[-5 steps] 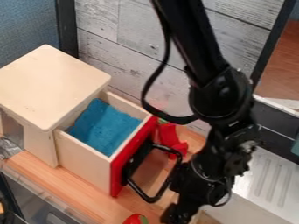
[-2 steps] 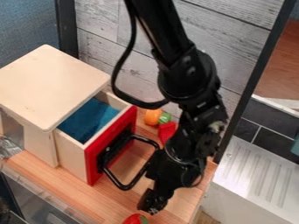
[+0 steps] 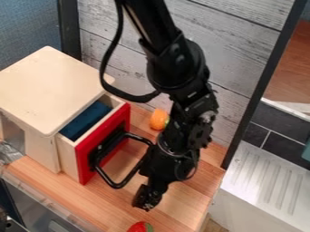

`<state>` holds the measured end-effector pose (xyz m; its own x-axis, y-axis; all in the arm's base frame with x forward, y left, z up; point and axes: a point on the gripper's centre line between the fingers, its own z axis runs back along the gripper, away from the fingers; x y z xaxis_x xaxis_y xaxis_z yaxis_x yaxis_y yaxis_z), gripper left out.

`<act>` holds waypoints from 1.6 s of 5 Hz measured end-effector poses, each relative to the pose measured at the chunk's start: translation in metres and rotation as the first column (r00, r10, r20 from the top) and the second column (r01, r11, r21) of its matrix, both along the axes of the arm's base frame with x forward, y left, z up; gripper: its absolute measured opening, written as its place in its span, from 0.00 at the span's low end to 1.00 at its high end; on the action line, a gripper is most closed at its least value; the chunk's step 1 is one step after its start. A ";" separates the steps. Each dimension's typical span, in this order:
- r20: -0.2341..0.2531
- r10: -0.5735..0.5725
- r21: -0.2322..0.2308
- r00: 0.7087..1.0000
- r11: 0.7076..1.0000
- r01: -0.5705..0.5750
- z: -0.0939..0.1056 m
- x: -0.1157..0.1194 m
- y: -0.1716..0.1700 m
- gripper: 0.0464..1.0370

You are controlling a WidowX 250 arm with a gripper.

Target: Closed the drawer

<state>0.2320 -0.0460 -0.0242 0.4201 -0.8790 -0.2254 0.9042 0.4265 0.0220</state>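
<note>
The black gripper (image 3: pixel 147 197) hangs low over the wooden counter, just right of the drawer's black handle (image 3: pixel 118 183), with the arm's lower part against or very close to the handle's outer side. The drawer (image 3: pixel 104 138) has a red front and pale wood sides and stands partly out of the wooden cabinet (image 3: pixel 51 88). A strip of blue cloth (image 3: pixel 86 120) shows inside it. How the fingers stand is hard to make out.
An orange toy fruit (image 3: pixel 159 119) lies behind the arm near the grey plank wall. A red strawberry toy (image 3: pixel 140 227) is at the counter's front edge. At the right is a white ridged sink board (image 3: pixel 266 181).
The arm and gripper have moved left, and the drawer has slid a good way into the cabinet, so less blue cloth shows. The orange fruit has come into view behind the arm.
</note>
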 end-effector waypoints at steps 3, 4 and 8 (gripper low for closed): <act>-0.018 0.116 0.016 0.993 0.993 -0.116 0.001 -0.009 0.043 0.96; -0.017 0.124 0.022 0.992 0.992 -0.123 0.001 -0.010 0.048 0.96; -0.055 0.244 -0.220 0.968 0.943 -0.250 0.029 -0.014 0.006 0.96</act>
<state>0.2177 -0.0399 0.0052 0.6268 -0.7776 -0.0491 0.7689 0.6275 -0.1223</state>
